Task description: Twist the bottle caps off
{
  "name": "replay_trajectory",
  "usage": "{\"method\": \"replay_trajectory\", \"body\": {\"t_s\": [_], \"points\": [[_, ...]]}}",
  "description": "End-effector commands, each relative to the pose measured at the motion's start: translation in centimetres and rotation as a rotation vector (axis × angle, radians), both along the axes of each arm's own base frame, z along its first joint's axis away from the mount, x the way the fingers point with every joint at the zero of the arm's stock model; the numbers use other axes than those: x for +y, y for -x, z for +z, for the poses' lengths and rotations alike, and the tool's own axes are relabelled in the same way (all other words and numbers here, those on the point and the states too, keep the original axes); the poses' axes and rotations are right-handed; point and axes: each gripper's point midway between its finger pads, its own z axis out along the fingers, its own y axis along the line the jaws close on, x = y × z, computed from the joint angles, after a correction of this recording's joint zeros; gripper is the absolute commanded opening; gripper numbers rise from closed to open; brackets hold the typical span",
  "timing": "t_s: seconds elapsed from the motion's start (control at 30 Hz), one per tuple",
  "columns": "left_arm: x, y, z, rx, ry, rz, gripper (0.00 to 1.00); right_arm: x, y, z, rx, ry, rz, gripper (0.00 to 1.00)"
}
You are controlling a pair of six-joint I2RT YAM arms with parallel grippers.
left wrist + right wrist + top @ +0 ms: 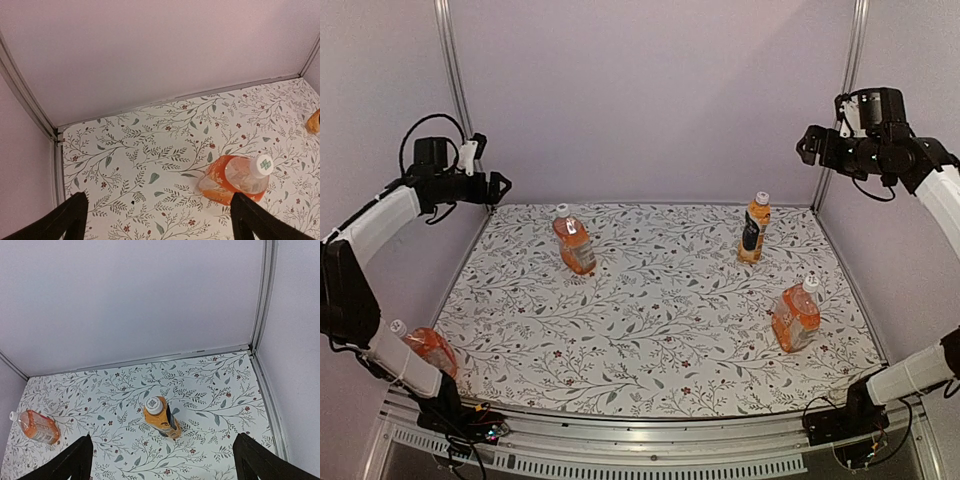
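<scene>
Lower left, one squat bottle (pixel 428 350) is half hidden by the arm and perhaps tilted. The left gripper (pixel 498 188), upper left, gapes wide, well apart from the second bottle (pixel 576 245), whose cap (pixel 562 210) is on. Right of centre stand the tall bottle (pixel 753 230) and the fourth bottle (pixel 795 318). The right gripper (pixel 804 146), upper right, gapes too. Clamp a body low, then take its cap squarely.

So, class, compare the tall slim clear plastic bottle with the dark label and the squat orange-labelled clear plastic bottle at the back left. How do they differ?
The tall slim dark-labelled bottle is narrower and higher than the squat orange-labelled bottle. Its label is dark; the squat bottle's is orange. The tall bottle stands back right, the squat bottle back left. Both stand upright, hold orange liquid and have white caps on.
</scene>
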Motion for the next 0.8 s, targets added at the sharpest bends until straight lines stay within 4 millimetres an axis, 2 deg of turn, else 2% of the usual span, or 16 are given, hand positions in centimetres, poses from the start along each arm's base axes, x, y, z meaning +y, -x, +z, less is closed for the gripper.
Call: {"method": "replay_trajectory", "body": {"t_s": [0.0, 0.07, 0.1, 0.13, 0.17, 0.23, 0.27, 0.37, 0.47, 0.53, 0.67, 0.77], "points": [[-3.5, 5.0, 2.2, 0.192, 0.068, -0.206, 0.99, 1.6, 0.1, -6.1, 0.322, 0.150, 0.011, 0.99], [-4.6, 6.1, 3.7, 0.209, 0.068, -0.248, 1.00, 2.2, -1.8, -7.7, 0.383, 0.199, 0.005, 0.99], [-5.1, 6.6, 4.3, 0.214, 0.065, -0.267, 1.00, 2.5, -2.5, -7.8, 0.392, 0.211, 0.009, 0.99], [-5.7, 7.2, 4.6, 0.222, 0.059, -0.286, 1.00, 2.9, -3.6, -9.0, 0.428, 0.230, 0.014, 0.99], [-6.7, 7.8, 4.8, 0.226, 0.050, -0.318, 0.99, 3.2, -4.3, -9.2, 0.437, 0.238, 0.023, 0.99], [-8.2, 9.2, 4.8, 0.232, 0.016, -0.377, 1.00, 4.3, -5.7, -10.3, 0.467, 0.237, 0.061, 0.99], [-8.8, 9.6, 4.7, 0.234, 0.004, -0.395, 1.00, 5.1, -6.6, -11.6, 0.491, 0.243, 0.089, 0.99], [-10.0, 10.5, 4.6, 0.228, -0.017, -0.433, 1.00, 6.6, -9.0, -13.4, 0.500, 0.259, 0.115, 0.99], [-10.8, 10.8, 4.4, 0.235, -0.019, -0.454, 1.00, 6.8, -10.8, -13.8, 0.478, 0.283, 0.101, 0.98], [-11.2, 10.8, 4.3, 0.240, -0.016, -0.459, 1.00, 7.0, -12.0, -15.1, 0.488, 0.304, 0.096, 0.92], [-11.6, 10.7, 4.3, 0.243, -0.010, -0.466, 0.99, 7.9, -12.8, -17.7, 0.538, 0.299, 0.131, 0.72], [-11.6, 10.7, 4.2, 0.246, -0.013, -0.465, 1.00, 7.9, -12.7, -18.8, 0.565, 0.293, 0.123, 0.68]]}}
